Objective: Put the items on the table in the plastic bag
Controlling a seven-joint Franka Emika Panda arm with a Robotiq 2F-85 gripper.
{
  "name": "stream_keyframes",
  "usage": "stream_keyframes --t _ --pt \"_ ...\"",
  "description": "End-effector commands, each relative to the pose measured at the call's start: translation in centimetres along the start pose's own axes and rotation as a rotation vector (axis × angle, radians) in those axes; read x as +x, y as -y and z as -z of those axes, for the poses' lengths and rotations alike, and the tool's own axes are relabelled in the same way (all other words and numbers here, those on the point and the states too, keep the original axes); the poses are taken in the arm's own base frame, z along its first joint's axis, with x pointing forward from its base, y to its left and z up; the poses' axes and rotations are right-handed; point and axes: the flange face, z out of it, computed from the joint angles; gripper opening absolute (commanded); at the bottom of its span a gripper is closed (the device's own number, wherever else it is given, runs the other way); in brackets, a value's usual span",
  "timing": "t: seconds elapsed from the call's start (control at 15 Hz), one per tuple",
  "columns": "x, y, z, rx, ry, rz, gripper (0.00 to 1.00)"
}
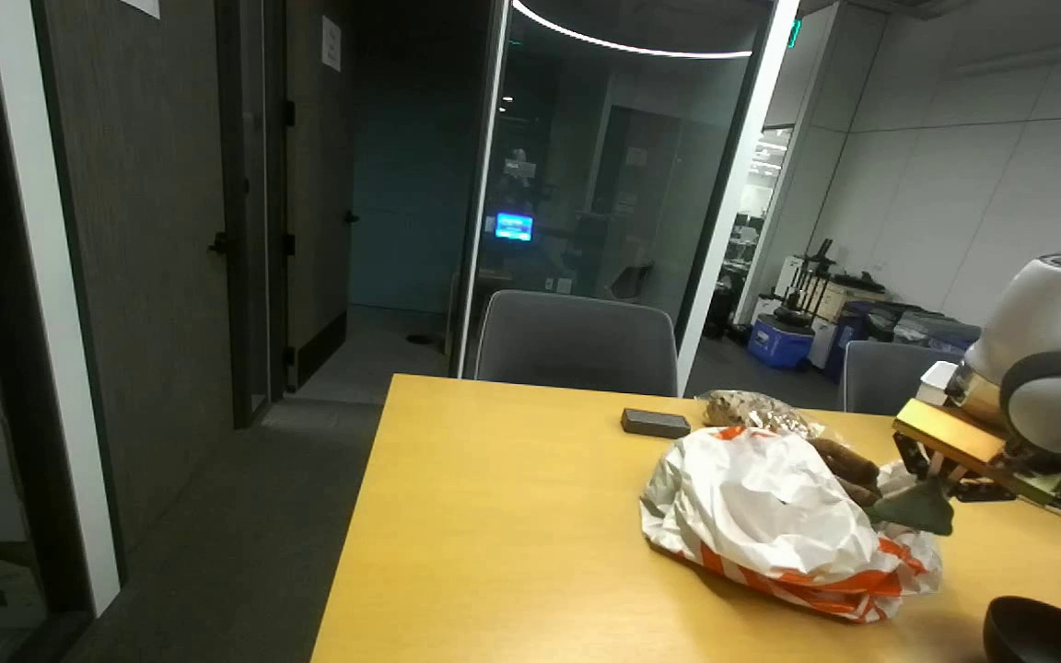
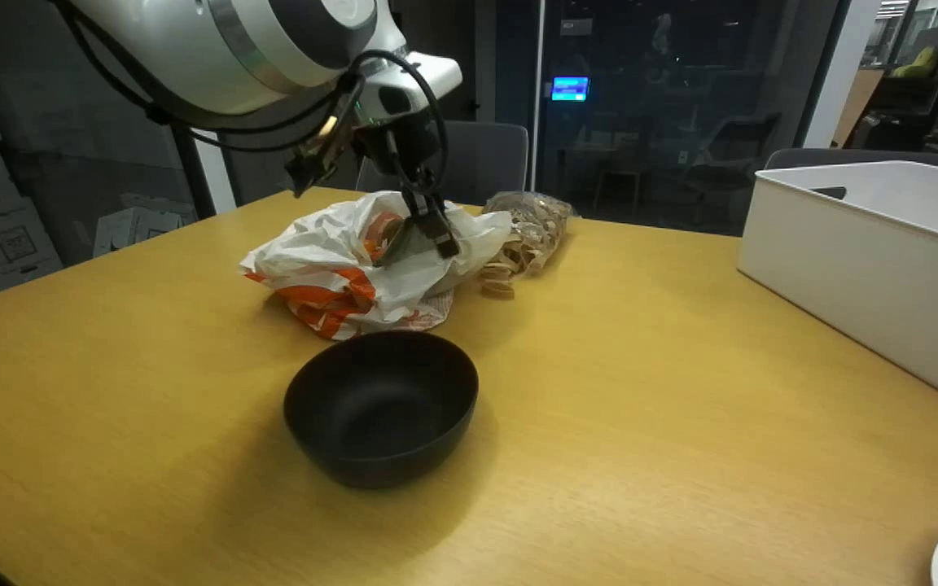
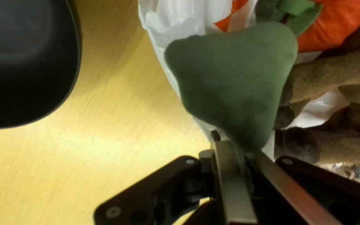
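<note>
Two-fingered black robot gripper [image 3: 243, 150] is seen with its jaws pressed nearly together, the narrow corner of a roughly triangular dull-green plush piece [image 3: 233, 81] being pinched between them. A thin white plastic bag with orange-red print [image 1: 761, 506] is laid slumped on the yellowish-tan wooden table [image 1: 466, 516]. The green piece is held at the bag's open side, its edge overlapping the bag's rim in the wrist view; whether the bag is touched cannot be told. Brown tube-shaped plush pieces [image 3: 339, 145] are gathered at the bag's mouth, just beside the green piece. Placement of the green piece into the bag is judged to be the step in hand. For the next move, the piece should be carried farther in over the mouth, lowered against the brown pieces, and only then released; if let go at the rim, it may be lost outside the bag. A dark grey rectangular block [image 1: 655, 423], found near the bag in an exterior view, may be due for collection afterwards.
</note>
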Motion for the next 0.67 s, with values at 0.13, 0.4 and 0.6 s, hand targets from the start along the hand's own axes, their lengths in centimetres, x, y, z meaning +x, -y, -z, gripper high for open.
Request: stream_keyframes --t 0.13,0.4,0.6 --pt "1.8 -1.8 5.4 0.101 -0.179 -0.173 0.02" --pt "2.8 -2.8 8.6 0.148 -0.285 -0.287 0.01" --pt "3.2 -3.7 11.0 0.196 -0.344 -0.361 0.02"
